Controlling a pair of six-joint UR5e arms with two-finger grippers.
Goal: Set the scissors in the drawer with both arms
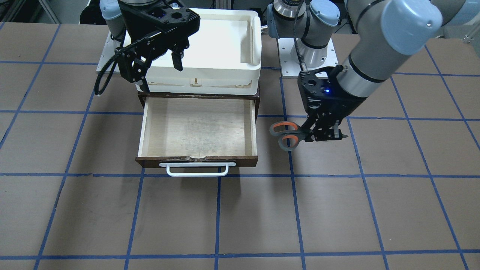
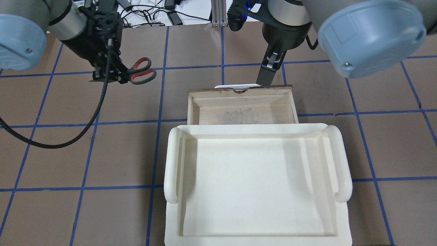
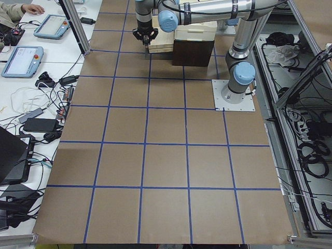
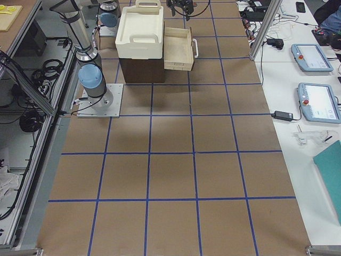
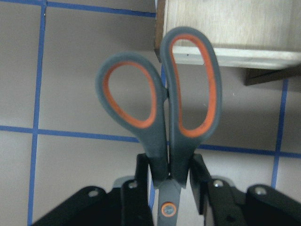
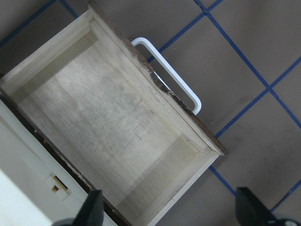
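Note:
My left gripper (image 1: 323, 134) is shut on the scissors (image 1: 285, 135), gripping them near the pivot. Their grey, orange-lined handles point toward the drawer (image 1: 198, 127). In the overhead view the scissors (image 2: 140, 71) are held over the table beside the drawer (image 2: 239, 114), not over it. The left wrist view shows the fingers (image 5: 143, 175) clamped on the scissors (image 5: 160, 99), with a drawer corner (image 5: 225, 28) beyond. The drawer is pulled open and its pale floor (image 6: 108, 127) is bare. My right gripper (image 1: 159, 71) is open and empty, above the drawer.
A white plastic tray (image 1: 217, 45) sits on top of the dark cabinet, behind the open drawer; it also shows in the overhead view (image 2: 256, 184). The white bar handle (image 1: 197, 169) sticks out from the drawer front. A black cable (image 2: 51, 143) loops from the left arm.

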